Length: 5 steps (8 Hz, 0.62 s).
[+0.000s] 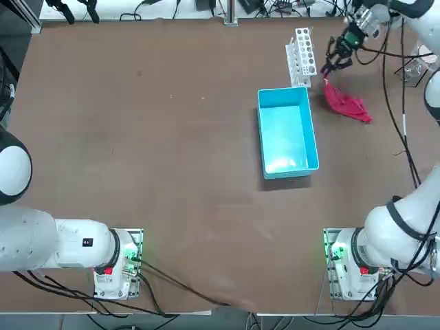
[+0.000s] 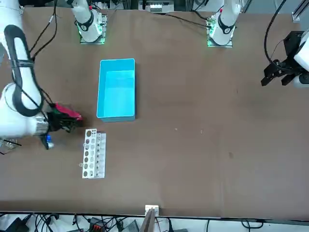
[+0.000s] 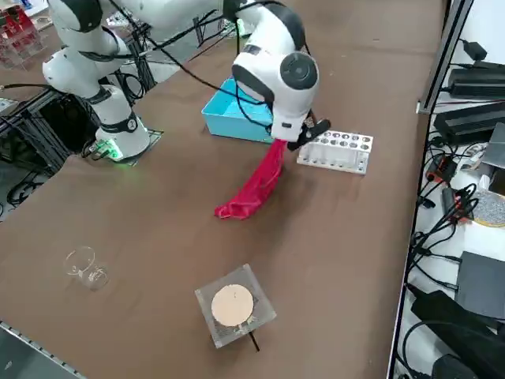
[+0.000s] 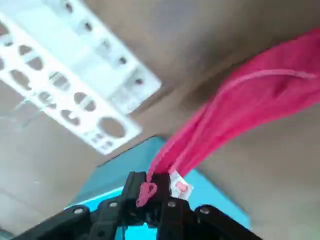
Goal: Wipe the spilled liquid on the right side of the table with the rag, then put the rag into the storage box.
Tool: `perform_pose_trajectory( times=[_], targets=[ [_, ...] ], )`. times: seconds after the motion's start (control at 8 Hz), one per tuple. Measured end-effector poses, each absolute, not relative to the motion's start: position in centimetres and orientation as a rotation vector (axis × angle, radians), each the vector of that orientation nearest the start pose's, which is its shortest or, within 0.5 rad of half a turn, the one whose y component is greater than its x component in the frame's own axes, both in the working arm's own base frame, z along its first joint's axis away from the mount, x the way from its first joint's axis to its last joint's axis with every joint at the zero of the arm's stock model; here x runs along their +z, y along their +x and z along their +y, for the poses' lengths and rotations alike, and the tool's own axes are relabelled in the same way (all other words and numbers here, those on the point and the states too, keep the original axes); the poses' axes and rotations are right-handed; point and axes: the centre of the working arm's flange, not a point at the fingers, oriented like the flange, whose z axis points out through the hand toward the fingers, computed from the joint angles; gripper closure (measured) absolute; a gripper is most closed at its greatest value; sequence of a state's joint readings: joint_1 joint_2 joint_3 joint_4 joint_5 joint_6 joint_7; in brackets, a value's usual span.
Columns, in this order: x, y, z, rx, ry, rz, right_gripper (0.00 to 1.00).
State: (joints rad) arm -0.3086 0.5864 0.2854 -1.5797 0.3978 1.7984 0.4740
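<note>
Above the worktop (image 1: 199, 227), the right end effector (image 4: 150, 187) is clamping the magenta rag (image 4: 250, 95), which is dangling from its closed tips.

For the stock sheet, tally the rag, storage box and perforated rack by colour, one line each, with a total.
Magenta-red: 1, the rag, hanging from the right gripper, shut on it.
Light blue: 1, the storage box.
White: 1, the perforated rack.
Total: 3
</note>
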Motion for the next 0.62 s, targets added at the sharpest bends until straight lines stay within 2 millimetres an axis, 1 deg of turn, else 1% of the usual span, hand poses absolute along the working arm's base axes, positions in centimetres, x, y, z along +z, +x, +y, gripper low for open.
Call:
perform_pose_trajectory(
  times=[0.12,0.25,0.62],
  targets=[
    [30.3,65.7,-0.6,0.633,-2.447,0.908,0.98],
    [31.4,65.5,0.0,0.651,-2.432,0.939,0.98],
    [35.1,64.8,4.6,0.707,-2.437,0.959,0.98]
  ],
)
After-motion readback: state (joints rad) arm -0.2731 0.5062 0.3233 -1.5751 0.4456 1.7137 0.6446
